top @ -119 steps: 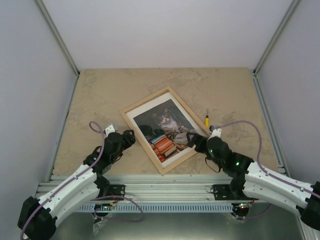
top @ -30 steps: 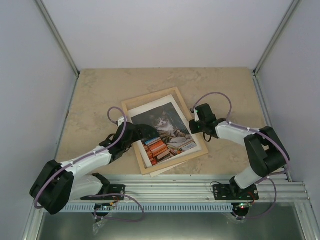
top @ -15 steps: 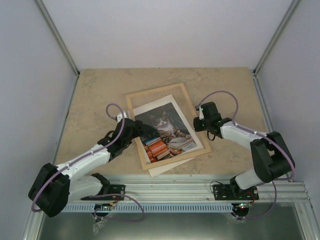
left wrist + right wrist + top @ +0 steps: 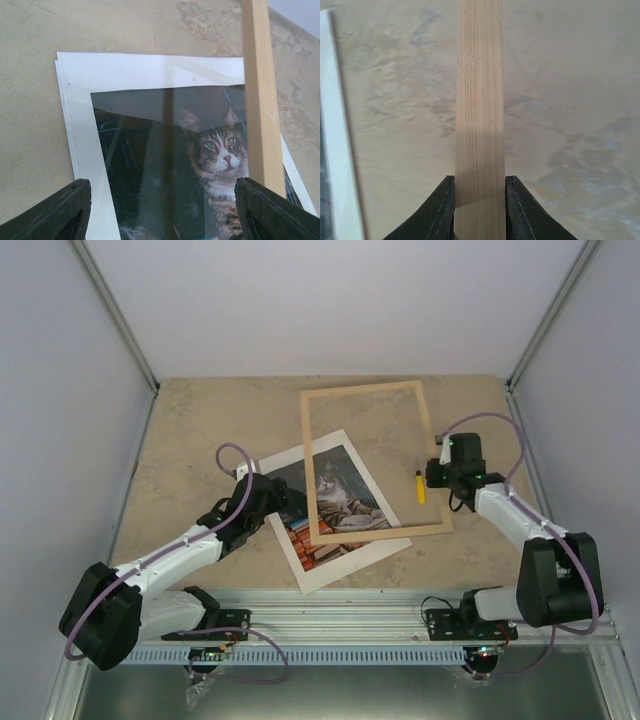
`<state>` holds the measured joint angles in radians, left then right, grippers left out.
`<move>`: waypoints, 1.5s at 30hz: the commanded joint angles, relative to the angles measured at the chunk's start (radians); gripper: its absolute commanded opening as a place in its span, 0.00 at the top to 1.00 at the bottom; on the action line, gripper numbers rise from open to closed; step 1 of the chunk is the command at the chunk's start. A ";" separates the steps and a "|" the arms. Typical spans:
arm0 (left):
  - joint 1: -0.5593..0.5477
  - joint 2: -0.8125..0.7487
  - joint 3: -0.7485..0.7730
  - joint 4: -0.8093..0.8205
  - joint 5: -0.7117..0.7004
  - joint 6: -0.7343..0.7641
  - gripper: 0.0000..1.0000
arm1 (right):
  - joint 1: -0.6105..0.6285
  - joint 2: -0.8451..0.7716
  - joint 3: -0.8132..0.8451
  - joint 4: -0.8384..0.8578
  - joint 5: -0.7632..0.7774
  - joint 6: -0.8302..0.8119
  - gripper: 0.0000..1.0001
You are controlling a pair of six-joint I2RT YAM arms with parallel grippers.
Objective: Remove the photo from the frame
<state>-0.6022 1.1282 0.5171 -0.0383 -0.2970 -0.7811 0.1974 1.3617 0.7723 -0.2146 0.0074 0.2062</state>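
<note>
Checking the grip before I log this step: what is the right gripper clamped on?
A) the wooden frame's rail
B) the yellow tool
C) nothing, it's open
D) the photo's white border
A: in the right wrist view the right gripper pinches the frame by its pale wood rail, while the photo lies ungripped.

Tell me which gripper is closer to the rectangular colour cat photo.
Left. The left gripper is open over the photo's left edge; the right gripper clamps the pale wooden frame's right rail, off the photo.
</note>
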 commanded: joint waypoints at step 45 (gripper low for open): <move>-0.003 -0.050 -0.048 0.035 0.002 0.088 0.13 | -0.729 0.666 0.480 -0.054 -0.325 -0.607 0.94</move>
<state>-0.6022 1.0657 0.4740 -0.0299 -0.2794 -0.7090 -0.5186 1.9862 1.2148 -0.2741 -0.3073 -0.3656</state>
